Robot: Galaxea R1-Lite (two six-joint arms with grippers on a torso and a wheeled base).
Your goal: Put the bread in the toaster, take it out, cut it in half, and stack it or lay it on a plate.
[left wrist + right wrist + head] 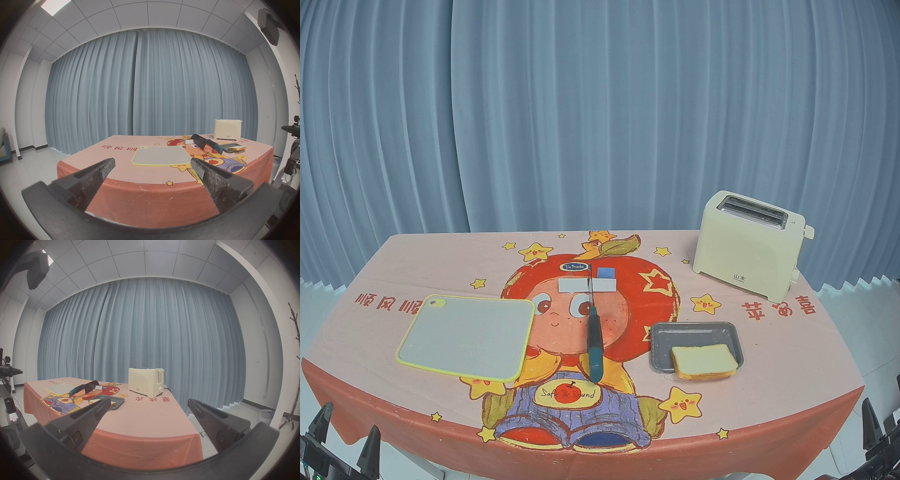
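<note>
A slice of bread (704,360) lies in a grey tray (694,332) at the table's front right; the bread (237,147) also shows in the left wrist view. A cream toaster (749,243) stands at the back right, its slots empty. A knife (594,334) with a teal handle rests upright on a holder at the table's middle. A white cutting board (467,336) with a yellow rim lies at the left. My left gripper (152,170) is open, low off the table's front left corner. My right gripper (149,410) is open, low off the front right corner.
A cloth (581,400) printed with a cartoon figure covers the table and hangs over its front edge. A white and a blue card (587,284) lie behind the knife. A blue curtain (600,112) closes the back. The knife stands between the board and the tray.
</note>
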